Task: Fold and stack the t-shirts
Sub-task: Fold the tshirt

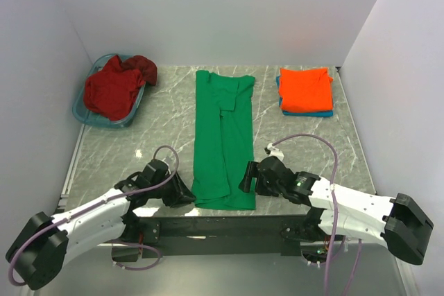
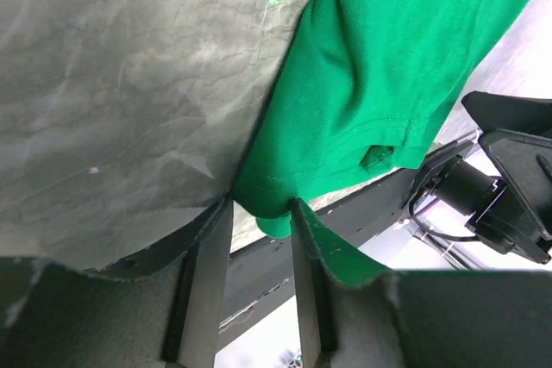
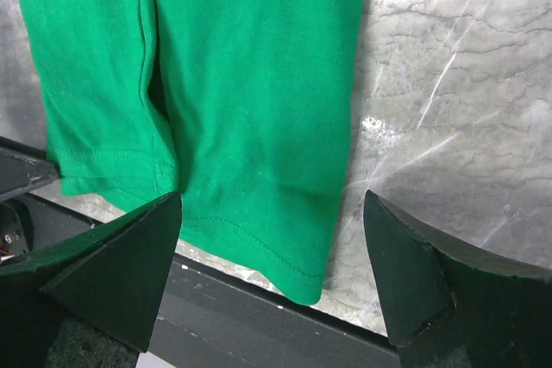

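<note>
**Two grippers at the near hem of one green shirt**

One green t-shirt (image 1: pixel 222 136) lay at the middle of the marble table (image 1: pixel 139 143). It was folded into a long strip running from 12 o'clock to 6 o'clock, with its hem at the near edge.

The left gripper (image 1: pixel 182 195) sat at about 7 o'clock, at the near left corner of the hem. In the left wrist view its two fingers (image 2: pixel 207 282) stood close together, with that corner of the cloth between their tips but not yet pinched.

The right gripper (image 1: pixel 248 177) sat at about 5 o'clock, beside the near right corner. Its two fingers (image 3: pixel 129 256) were spread wide on either side of the corner and did not touch the cloth.

At 1 o'clock there was a stack of two folded shirts, one orange t-shirt (image 1: pixel 305 88) on top of one blue t-shirt (image 1: pixel 320 112), of which only an edge showed.

At 10 o'clock one blue basket (image 1: pixel 82 114) held a heap of red garments (image 1: pixel 111 91) in a brighter and a darker red. How many there were could not be told.
</note>
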Robot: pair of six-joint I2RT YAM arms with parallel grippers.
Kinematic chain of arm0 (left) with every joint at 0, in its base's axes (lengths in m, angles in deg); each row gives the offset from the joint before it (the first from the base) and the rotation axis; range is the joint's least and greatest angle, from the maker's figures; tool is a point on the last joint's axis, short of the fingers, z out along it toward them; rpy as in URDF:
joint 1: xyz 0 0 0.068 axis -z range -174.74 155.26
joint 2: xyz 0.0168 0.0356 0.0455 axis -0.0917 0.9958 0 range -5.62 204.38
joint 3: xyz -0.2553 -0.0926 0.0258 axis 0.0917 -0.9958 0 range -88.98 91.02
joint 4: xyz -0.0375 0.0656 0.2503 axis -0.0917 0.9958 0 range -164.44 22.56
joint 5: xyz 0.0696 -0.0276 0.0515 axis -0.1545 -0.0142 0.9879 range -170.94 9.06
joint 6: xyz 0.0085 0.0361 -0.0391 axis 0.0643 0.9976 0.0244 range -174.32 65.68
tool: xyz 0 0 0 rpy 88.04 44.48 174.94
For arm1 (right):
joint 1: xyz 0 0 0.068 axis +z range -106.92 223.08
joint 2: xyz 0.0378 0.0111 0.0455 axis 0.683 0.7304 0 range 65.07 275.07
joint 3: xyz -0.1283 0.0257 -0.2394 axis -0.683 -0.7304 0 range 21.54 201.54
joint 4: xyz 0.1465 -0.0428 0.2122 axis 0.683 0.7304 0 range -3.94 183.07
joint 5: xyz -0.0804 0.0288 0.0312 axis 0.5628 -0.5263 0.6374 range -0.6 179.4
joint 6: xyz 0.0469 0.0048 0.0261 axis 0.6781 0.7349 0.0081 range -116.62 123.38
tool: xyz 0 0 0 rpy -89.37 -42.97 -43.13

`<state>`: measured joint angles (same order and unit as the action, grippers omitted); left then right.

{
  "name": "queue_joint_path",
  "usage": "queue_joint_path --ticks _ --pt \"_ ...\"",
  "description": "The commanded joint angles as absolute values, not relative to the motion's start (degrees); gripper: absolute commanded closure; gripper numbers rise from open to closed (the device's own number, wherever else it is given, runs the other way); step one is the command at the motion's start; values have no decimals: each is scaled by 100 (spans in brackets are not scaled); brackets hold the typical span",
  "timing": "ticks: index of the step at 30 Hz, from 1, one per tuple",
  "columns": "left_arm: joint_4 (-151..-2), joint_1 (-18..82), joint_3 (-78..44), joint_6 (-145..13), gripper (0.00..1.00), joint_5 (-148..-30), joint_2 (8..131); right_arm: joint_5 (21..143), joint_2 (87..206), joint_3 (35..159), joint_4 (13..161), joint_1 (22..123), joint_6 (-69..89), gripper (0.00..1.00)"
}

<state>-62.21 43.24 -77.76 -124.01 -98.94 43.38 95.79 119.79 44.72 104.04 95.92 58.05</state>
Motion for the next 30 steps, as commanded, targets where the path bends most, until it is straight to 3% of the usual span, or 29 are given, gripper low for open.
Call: queue_joint_path --ticks 1,6,18,21,25,30 --pt "-6670 4341 -7799 -12331 62 -10106 4465 9590 12027 4466 10180 9573 5883 8" --pt "-6574 4367 -7834 -12305 71 -10203 4545 9494 12009 4413 10259 9573 5962 9" --pt "-6995 4393 -8142 -12489 73 -10353 4430 9072 12036 4044 10013 9590 6121 11" --pt "-7083 4411 -8133 -12489 79 -10327 4474 8976 11983 3983 10039 9608 6138 12" --pt "-7101 4411 -8125 -12481 100 -10309 4589 8966 11843 3912 10127 9643 6200 14" --pt "-6829 4411 -8116 -12402 100 -10230 4449 8677 11825 3824 10390 9652 6104 18"
